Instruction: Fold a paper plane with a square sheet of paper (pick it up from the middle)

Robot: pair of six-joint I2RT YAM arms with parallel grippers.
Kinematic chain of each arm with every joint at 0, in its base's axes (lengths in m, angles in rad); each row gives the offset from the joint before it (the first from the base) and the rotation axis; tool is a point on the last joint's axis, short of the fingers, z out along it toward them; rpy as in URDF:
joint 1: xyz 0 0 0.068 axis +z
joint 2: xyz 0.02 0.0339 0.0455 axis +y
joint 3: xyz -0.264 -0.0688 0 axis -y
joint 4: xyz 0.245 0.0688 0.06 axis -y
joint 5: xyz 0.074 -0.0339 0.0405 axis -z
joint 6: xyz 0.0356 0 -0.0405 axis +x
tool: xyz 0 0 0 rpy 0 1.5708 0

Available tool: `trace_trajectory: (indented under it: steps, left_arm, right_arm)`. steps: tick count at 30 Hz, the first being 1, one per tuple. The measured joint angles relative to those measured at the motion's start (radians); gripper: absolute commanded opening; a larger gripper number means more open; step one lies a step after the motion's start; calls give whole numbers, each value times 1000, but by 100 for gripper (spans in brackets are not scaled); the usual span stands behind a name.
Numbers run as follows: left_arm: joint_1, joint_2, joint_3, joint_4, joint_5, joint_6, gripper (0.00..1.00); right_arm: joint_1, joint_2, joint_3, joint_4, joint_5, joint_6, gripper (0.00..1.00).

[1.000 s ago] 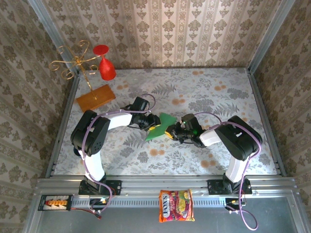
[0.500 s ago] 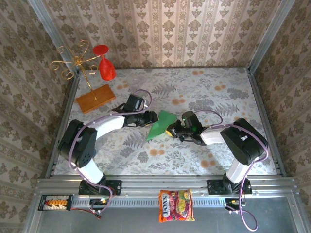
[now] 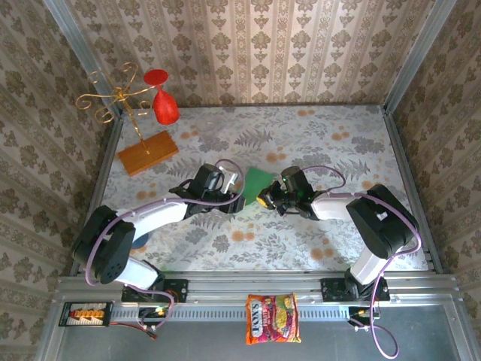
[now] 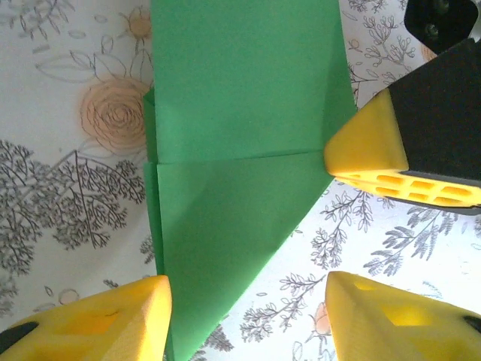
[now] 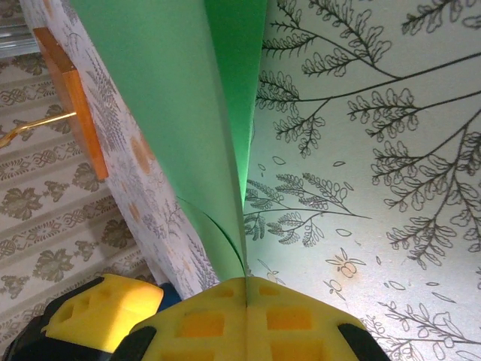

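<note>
Flanking one green paper (image 3: 254, 181), left hand (image 4: 248, 301) spread, right hand (image 5: 246, 295) pinching

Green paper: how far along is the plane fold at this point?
Done: the green paper already carries folded flaps and a crease across it. In hand: the right gripper is shut on one edge, holding it off the table, and the left gripper stands open astride the paper. Left: it is no slim dart yet, so more folds remain.
</note>
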Motion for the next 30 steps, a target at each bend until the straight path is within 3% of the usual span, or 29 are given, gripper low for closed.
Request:
trace_trajectory:
  steps: [17, 30]
  left_arm:
    - [-107, 43, -47, 178, -139, 440, 55]
    - [-129, 138, -67, 281, -229, 570, 44]
  right_arm:
    - [-11, 5, 48, -10, -30, 10, 4]
    - [-12, 14, 50, -11, -31, 21, 5]
